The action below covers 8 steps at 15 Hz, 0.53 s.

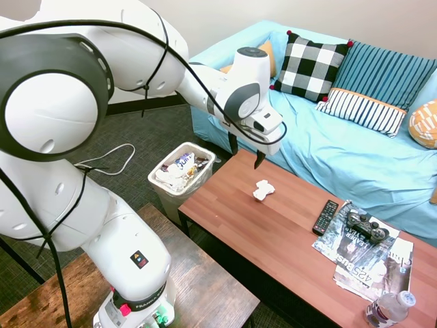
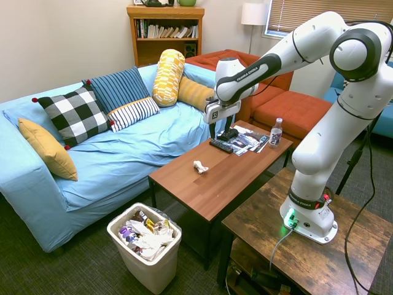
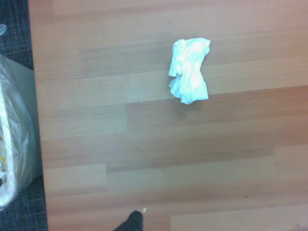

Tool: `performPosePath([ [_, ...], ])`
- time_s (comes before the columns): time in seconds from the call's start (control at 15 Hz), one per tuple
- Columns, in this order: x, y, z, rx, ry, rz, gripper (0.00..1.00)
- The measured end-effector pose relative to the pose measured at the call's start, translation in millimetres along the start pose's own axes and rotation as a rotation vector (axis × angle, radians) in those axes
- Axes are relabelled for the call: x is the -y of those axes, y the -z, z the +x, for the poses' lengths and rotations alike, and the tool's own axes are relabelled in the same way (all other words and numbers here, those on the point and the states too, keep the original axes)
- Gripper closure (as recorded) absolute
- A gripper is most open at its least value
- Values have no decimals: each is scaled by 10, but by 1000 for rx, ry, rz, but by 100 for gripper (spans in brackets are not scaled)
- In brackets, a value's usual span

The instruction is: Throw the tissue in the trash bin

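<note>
The work surface is a low rectangular coffee table with a reddish-brown wood-grain laminate top, standing on dark grey carpet in a living room. A long sofa under a wrinkled light-blue cover runs along the far side of the table and carries several cushions, among them a black-and-white checked cushion with red pompom corners. A wooden bookshelf stands against the wall behind the sofa.

The small white crumpled paper tissue lies on the bare tabletop, towards the table end that is nearer the bin. It is a soft, lumpy, creased wad, and nothing touches it. In the wrist view the tissue rests on the wood grain, well clear of the table edge.

The off-white rectangular plastic trash bin with tapering sides stands on the carpet just beside that table end. It has a clear liner and is filled with paper and wrappers.

At the opposite end of the table lie a slim black remote control, a black game controller on glossy magazines, and a clear plastic bottle.

The white arm's two-finger gripper hangs above the table with its dark fingers pointing down and spread apart. It holds nothing and touches nothing. It is above the tissue, offset away from the sofa.
</note>
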<state>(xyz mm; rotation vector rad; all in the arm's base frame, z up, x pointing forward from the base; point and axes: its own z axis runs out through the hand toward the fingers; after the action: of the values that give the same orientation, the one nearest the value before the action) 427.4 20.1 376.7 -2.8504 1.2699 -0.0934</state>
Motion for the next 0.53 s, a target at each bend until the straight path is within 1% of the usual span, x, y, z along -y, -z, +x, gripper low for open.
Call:
performPosePath([
  [0.2,29,-16,23,7,-4,-6,0],
  [0.33,122,-53,119,5,-19,-1,0],
  [0.53,327,-280,306,15,-34,-12,0],
])
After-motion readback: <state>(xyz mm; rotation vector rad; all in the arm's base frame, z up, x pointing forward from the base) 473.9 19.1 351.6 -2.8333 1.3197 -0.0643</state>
